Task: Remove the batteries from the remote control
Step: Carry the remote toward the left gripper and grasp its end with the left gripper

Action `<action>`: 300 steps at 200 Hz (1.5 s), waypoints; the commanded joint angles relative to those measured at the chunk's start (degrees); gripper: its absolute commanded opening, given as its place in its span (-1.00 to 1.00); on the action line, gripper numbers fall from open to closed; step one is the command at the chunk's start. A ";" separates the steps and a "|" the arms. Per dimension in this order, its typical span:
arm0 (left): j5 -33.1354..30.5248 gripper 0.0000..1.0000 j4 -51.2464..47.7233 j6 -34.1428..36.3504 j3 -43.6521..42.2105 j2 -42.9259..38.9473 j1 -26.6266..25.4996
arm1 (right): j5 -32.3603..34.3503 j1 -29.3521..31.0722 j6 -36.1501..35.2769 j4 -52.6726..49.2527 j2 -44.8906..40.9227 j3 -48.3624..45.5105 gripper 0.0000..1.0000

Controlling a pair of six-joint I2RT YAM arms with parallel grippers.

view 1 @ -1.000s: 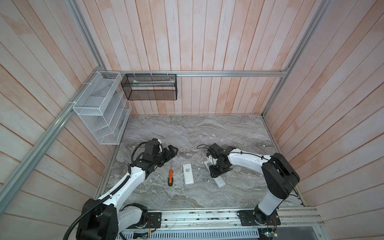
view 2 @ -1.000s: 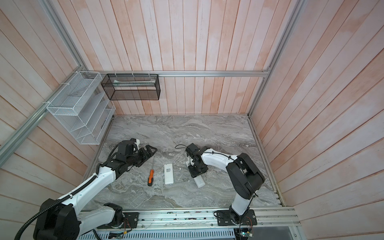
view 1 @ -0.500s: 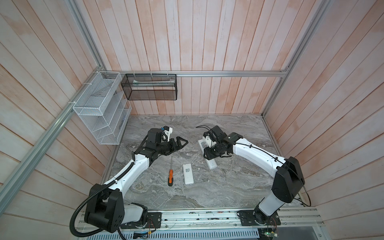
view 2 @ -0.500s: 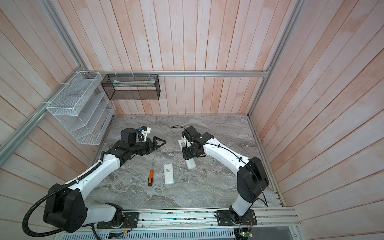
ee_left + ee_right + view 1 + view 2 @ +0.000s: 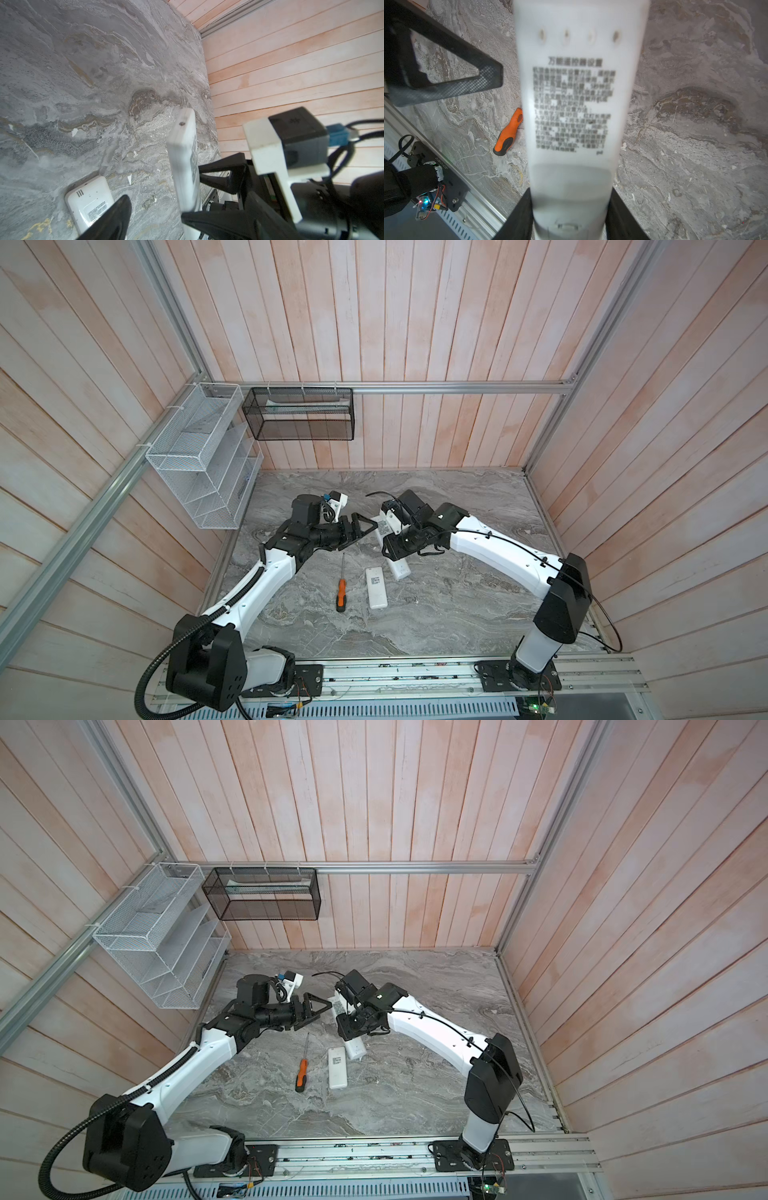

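Note:
My right gripper [image 5: 569, 207] is shut on a white remote control [image 5: 575, 104] and holds it above the marble table, printed back towards the wrist camera. Its fingers clamp both sides near the battery cover [image 5: 566, 187], which is closed. In both top views the remote control [image 5: 384, 527] [image 5: 337, 1006] hangs mid-table in that gripper [image 5: 397, 549]. My left gripper [image 5: 361, 529] [image 5: 153, 207] stands open just left of it. Its fingertips stop just short of the remote control [image 5: 184, 166]. The batteries are hidden.
A second white remote [image 5: 377, 588] [image 5: 89, 203] lies back-up on the table beside an orange-handled screwdriver [image 5: 341, 595] [image 5: 508, 133]. A white wire rack [image 5: 199, 464] and a black mesh basket [image 5: 299, 418] hang on the walls. A metal rail [image 5: 415, 672] runs along the front.
My right gripper has lifted the remote control off the table and carried it towards the back. My left gripper has swung from near the screwdriver up to the remote control's side.

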 commanded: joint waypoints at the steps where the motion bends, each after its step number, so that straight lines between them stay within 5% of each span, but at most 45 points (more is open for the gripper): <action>1: 2.50 0.71 4.32 -3.65 -1.96 -1.21 0.30 | -0.13 1.19 0.67 0.35 0.39 2.14 -0.51; 145: 3.01 -0.01 7.55 -5.86 -0.51 5.62 -0.48 | -1.75 2.26 -4.16 -1.20 5.19 10.36 -0.56; 220: 5.48 -0.68 8.69 -6.27 0.45 8.15 -0.38 | -0.97 2.27 -3.69 -0.76 5.59 9.64 -0.52; 300: 6.08 -0.76 10.00 -6.69 0.78 8.50 -0.12 | 0.25 2.30 -2.65 -0.46 4.54 8.48 -0.14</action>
